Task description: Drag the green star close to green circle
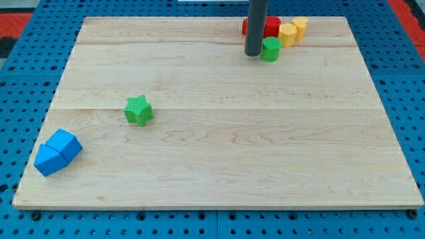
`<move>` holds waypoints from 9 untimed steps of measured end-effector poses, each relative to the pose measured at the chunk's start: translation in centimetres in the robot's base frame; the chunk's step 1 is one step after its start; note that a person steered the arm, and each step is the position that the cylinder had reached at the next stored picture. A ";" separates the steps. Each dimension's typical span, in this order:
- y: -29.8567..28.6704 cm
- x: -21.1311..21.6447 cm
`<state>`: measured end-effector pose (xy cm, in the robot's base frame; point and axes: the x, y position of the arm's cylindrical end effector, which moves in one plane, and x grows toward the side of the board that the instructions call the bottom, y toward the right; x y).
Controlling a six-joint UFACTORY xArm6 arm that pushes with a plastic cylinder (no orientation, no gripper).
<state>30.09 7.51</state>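
Observation:
The green star lies on the wooden board at the view's left, a little above the middle height. The green circle stands near the view's top, right of centre. My tip rests on the board just left of the green circle, almost touching it, and far to the upper right of the green star.
A red block sits behind the rod and the green circle. Two yellow blocks lie to the right of the red one. Two blue blocks lie touching near the board's lower left corner.

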 end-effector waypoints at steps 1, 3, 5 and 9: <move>2.4 4.2; -6.0 19.4; -25.2 17.3; -22.5 16.3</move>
<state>46.40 -14.99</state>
